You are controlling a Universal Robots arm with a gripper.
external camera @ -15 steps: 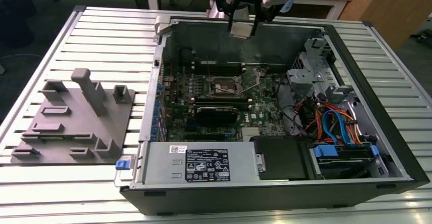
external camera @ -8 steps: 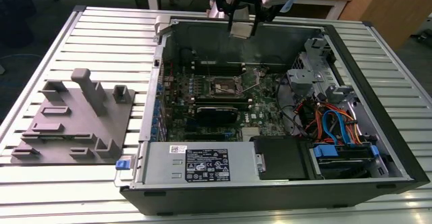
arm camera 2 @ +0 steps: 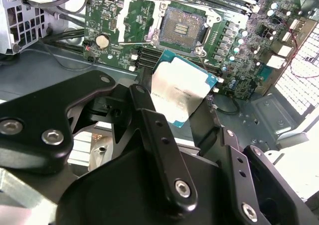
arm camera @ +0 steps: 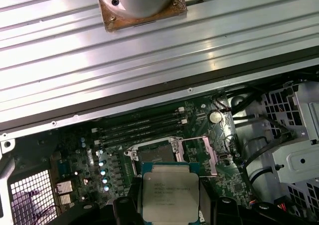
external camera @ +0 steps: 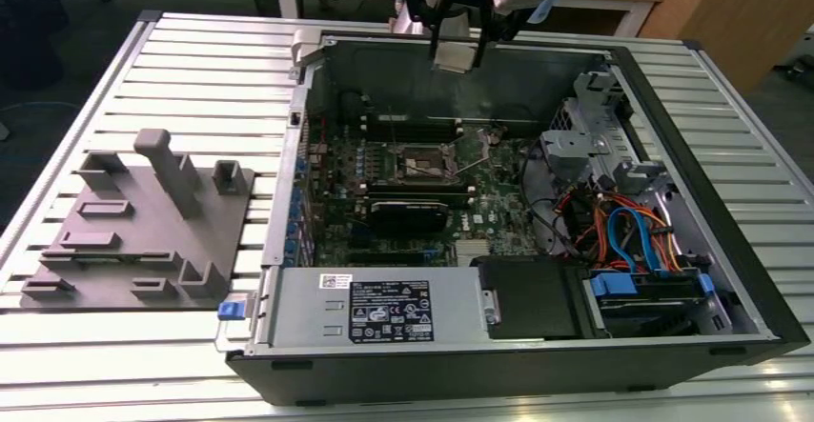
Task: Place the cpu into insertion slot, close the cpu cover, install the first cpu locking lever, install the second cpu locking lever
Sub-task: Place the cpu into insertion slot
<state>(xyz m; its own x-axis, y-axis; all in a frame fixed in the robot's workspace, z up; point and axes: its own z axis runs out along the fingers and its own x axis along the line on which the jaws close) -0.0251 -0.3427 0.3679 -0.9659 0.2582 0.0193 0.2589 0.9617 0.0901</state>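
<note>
The claw (external camera: pixel 456 46) is clenched on the cpu (arm camera 2: pixel 182 93), its black fingers (arm camera 2: pixel 149 115) pressing two opposite edges so the silvery top shows in both wrist views. It hangs well above the open computer case (external camera: pixel 712 251) on the slatted table (external camera: pixel 204 50), near the case's far wall. Below and beyond the chip lies the insertion slot (arm camera 2: pixel 183 25) in the green motherboard (external camera: pixel 497 212) — bare, its dark contact field exposed. The cpu cover (arm camera 2: pixel 125 16) stands swung open beside it. So the work is at its first step: the chip is carried but not seated, the cover not closed, and — by my reading — neither locking lever latched.
</note>
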